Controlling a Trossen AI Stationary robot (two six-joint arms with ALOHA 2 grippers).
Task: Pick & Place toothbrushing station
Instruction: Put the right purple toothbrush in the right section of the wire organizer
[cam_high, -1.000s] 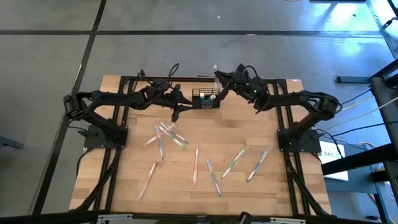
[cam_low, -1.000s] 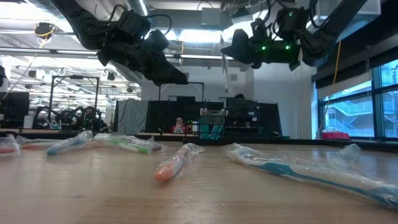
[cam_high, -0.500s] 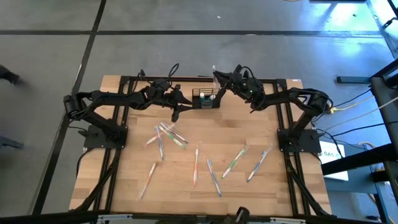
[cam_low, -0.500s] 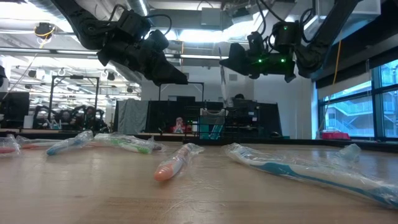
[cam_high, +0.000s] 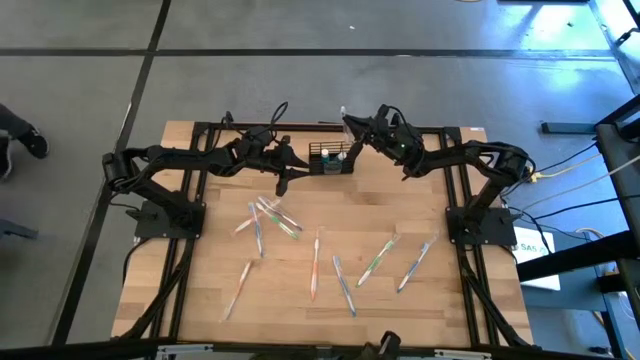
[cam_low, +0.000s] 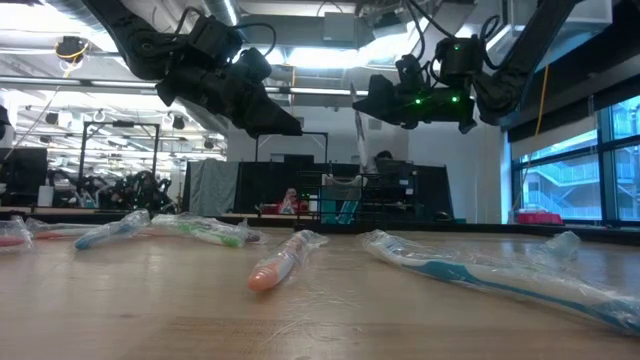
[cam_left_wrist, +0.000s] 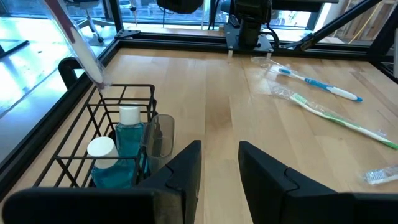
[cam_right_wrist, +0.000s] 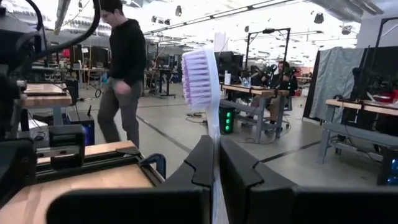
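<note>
From above, the left gripper (cam_high: 283, 170) hangs just left of the toothbrushing station (cam_high: 333, 159), a black wire caddy at the table's (cam_high: 210, 290) far edge, centre. Its own wrist view shows the fingers (cam_left_wrist: 186, 165) parted by a narrow gap with nothing between them, and the caddy (cam_left_wrist: 118, 134) close by, holding 2 teal bottles (cam_left_wrist: 127, 134) with white caps. The low view only shows this gripper (cam_low: 270, 115) raised off the table.

Right of the caddy, the right gripper (cam_high: 352, 126) pinches a wrapped toothbrush (cam_high: 345, 122). Its wrist view alone shows the purple bristles (cam_right_wrist: 200, 74) upright above the closed fingers (cam_right_wrist: 202, 165), and a person (cam_right_wrist: 124, 74) in dark clothes walking beyond the table. From the low view, that brush (cam_low: 358, 120) hangs above the caddy (cam_low: 345, 200).
</note>
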